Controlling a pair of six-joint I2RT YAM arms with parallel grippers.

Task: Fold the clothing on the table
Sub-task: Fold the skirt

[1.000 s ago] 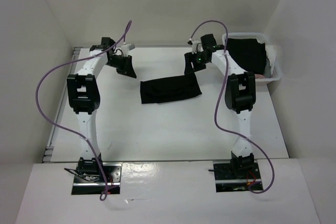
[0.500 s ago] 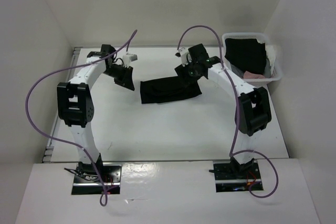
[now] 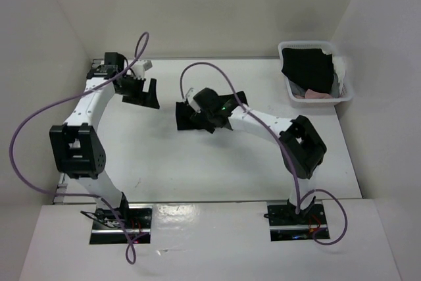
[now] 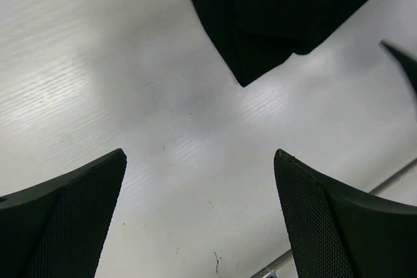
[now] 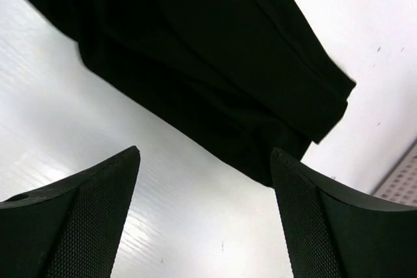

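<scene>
Wide open and empty, my left jaws and right jaws grip nothing: the clothing (image 3: 182, 122) lies in layers on the table (image 3: 197, 169), its folded end (image 5: 215, 63) just ahead of the right jaws' tips and one corner (image 4: 260, 50) farther ahead of the left jaws, clear of them. I judge another fold is due, so the next move calls for lowering onto the cloth's end, pinching through every layer, and carrying it over. My right arm (image 3: 263, 122) stretches low across toward my left; my left arm (image 3: 92, 97) crooks toward the far corner, wrist tipped down at bare table.
</scene>
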